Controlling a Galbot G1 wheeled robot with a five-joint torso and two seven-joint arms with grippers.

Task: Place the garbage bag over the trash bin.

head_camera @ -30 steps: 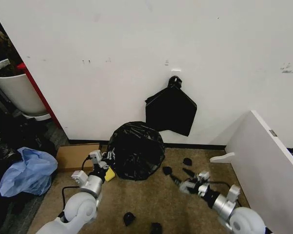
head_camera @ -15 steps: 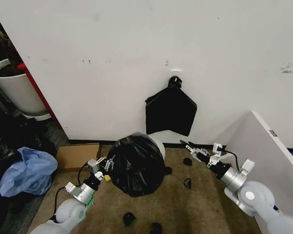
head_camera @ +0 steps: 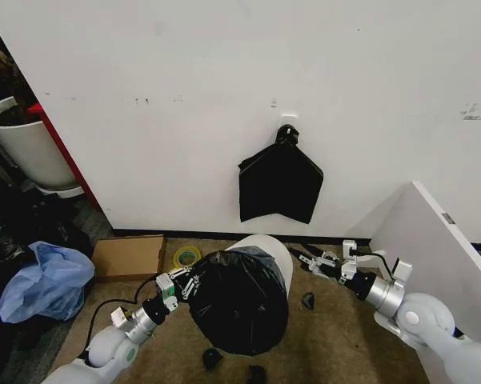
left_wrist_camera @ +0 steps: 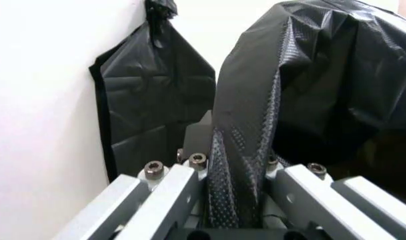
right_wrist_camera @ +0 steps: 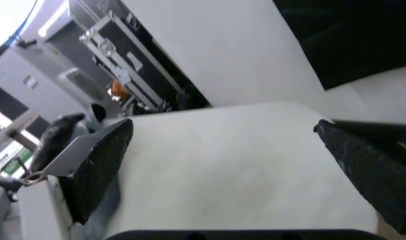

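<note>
Thin glossy black plastic garbage bag (head_camera: pixel 238 300): wrinkled film, drawn over the lower part of the small round white plastic trash bin (head_camera: pixel 266 248); bin tipped toward the wall, raised off the brown floor (head_camera: pixel 344 332), its bare white end uppermost.

Left claw (head_camera: pixel 182 282): at the bag's left edge, pressed together on a gathered fold of the film; in the left wrist view the fold ran up between the two grey fingers (left_wrist_camera: pixel 164 187) into the bulging bag (left_wrist_camera: pixel 322 80).

Right claw (head_camera: pixel 310 259): just right of the bin, spread, holding nothing; in the right wrist view its two black textured pads (right_wrist_camera: pixel 99 167) stood well apart against a white surface.

Flat black squarish bundle (head_camera: pixel 279 182): knotted top, hanging on the white wall (head_camera: pixel 224 72) above the bin.

Light blue plastic bag (head_camera: pixel 42 280): on the floor, far left.

Flat brown cardboard piece (head_camera: pixel 128 256): by the wall base, beside a yellow tape roll (head_camera: pixel 186 257).

Larger white round tub (head_camera: pixel 24 144): upper left.
</note>
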